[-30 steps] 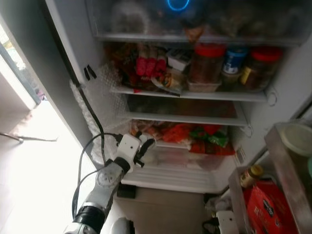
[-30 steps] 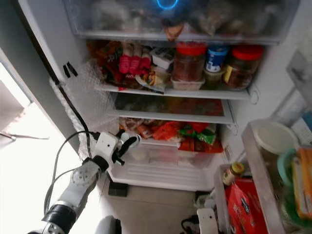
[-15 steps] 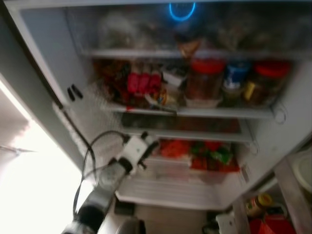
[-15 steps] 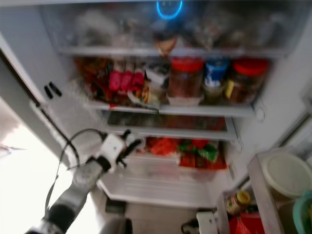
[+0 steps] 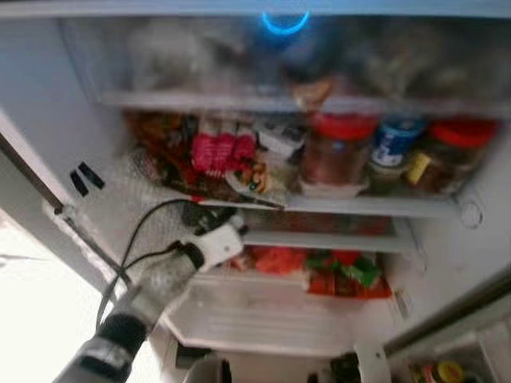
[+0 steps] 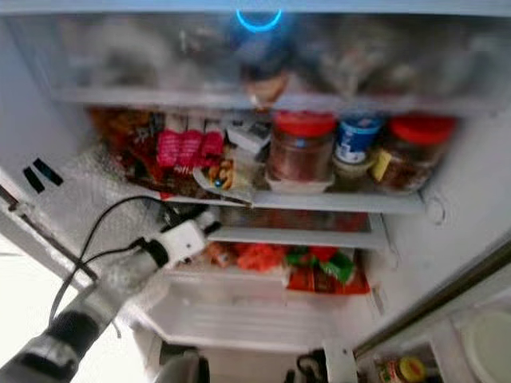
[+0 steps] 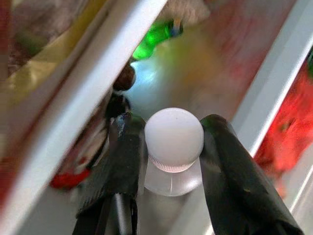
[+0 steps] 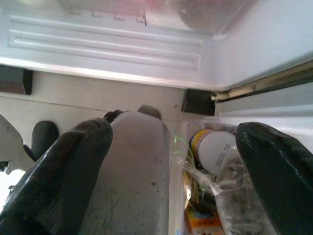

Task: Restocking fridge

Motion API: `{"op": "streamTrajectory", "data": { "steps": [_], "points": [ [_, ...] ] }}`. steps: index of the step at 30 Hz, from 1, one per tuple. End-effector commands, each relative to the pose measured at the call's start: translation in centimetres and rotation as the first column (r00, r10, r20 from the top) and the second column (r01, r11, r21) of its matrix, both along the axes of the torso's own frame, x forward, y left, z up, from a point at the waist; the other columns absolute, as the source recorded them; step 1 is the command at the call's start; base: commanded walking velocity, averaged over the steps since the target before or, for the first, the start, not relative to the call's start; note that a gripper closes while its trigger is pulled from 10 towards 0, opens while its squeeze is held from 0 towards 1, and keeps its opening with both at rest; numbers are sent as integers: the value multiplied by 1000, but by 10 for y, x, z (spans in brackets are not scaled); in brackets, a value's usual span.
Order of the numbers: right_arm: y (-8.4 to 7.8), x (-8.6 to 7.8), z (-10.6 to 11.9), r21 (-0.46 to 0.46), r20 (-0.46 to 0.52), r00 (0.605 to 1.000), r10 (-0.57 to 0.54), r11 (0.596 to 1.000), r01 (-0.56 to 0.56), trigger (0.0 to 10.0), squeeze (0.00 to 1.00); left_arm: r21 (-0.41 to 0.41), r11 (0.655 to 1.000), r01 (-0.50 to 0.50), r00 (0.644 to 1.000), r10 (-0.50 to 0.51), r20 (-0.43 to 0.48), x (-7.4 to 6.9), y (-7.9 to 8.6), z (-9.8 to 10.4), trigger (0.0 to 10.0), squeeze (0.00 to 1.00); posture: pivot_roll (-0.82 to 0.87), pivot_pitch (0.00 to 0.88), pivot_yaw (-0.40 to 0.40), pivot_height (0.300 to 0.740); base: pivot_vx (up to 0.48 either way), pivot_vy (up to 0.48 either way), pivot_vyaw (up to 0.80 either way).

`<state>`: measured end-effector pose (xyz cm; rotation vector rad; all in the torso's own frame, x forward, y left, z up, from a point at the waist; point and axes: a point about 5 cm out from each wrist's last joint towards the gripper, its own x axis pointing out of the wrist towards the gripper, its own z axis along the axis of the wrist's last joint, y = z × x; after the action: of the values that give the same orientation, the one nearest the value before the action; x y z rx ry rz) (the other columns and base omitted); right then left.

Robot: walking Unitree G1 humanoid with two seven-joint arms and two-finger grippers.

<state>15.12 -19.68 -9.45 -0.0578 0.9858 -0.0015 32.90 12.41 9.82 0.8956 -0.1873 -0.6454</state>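
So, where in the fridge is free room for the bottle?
The thin shelf under the jars looks free, and the left gripper holds the bottle at its left end. The jar shelf is crowded with packets. The drawer below is full of red and green packs.

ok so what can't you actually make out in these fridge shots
- Top compartment, eye views: contents blurred behind the frosted front.
- Bottle body, left wrist view: the left hand is shut on the white-capped bottle; its fingers and the cap hide the label.
- Shelf gap under the red-lidded jar: too dark and shallow to read.
- Right hand, right wrist view: open; the packets beyond it are blurred.
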Motion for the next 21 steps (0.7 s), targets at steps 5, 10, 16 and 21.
{"op": "streamTrajectory", "data": {
  "steps": [5,10,16,21],
  "points": [
    [5,-32,-13,20,-134,991,-6,1000,9,10000,0,238,971,27,999,-15,-52,-8,12,-33,10000,0,9,94,29,655,0,0,0],
    [5,-32,-13,20,-130,991,-12,1000,15,10000,0,364,932,8,998,14,-57,-6,22,-43,10000,0,5,96,29,655,0,0,0],
    [6,-32,-13,22,-129,992,-11,1000,14,10000,0,477,875,-82,994,108,-29,3,30,-49,10000,0,1,99,28,655,0,0,0],
    [6,-34,-14,24,-132,991,-11,1000,15,10000,0,506,851,-142,986,166,-3,7,33,-49,10000,0,-1,105,26,655,0,0,0]
  ]
}}
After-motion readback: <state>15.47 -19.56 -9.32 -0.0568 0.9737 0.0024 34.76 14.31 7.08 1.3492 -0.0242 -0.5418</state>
